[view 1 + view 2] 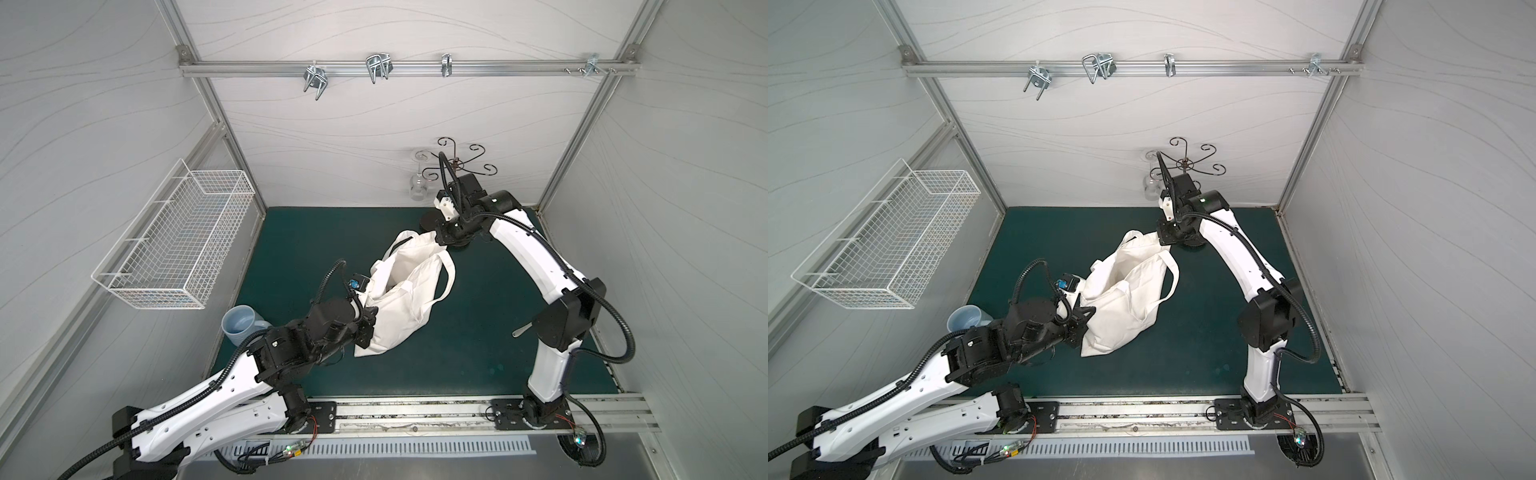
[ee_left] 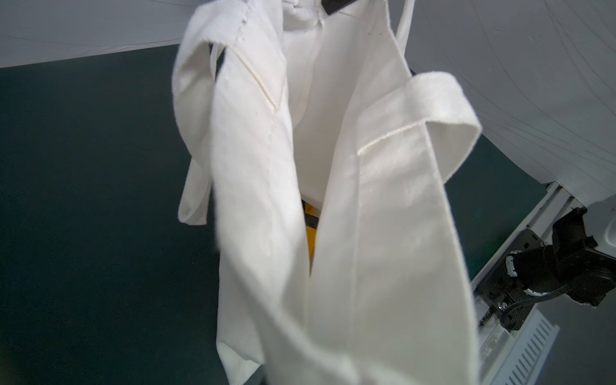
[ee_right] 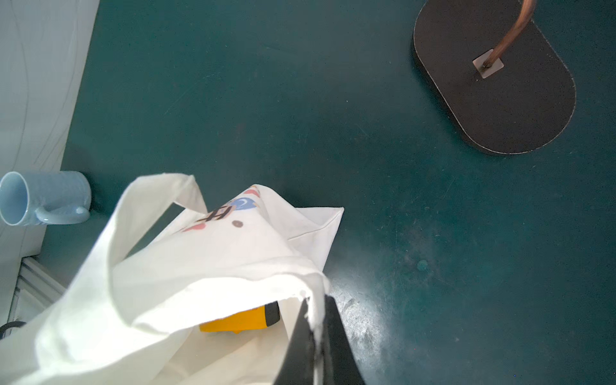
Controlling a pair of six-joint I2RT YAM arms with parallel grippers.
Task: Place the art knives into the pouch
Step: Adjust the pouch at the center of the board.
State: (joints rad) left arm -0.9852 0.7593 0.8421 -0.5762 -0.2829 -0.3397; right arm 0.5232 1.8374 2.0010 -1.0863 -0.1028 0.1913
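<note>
My right gripper (image 3: pixel 316 310) is clamped on the rim of the pouch (image 1: pixel 399 299); in the right wrist view a fold of cream canvas sits pinched between its two black fingers (image 3: pixel 336 343). My left gripper (image 1: pixel 368 328) is closed on the opposite side of the pouch, nearer the front edge of the desk (image 1: pixel 457 332). Between the two, the pouch hangs over the middle of the desk with its mouth pulled open, and one loop handle drapes off towards the right edge.

The art knife (image 3: pixel 240 321), yellow with a black end, lies inside the pouch, just beside my right gripper's hold. The left wrist view shows only a yellow sliver of it (image 2: pixel 310 230) deep between the canvas walls.

A pale blue mug (image 1: pixel 241 322) stands upright at the left edge of the desk. The black base of a hook stand (image 3: pixel 493 86) sits at the far edge.
</note>
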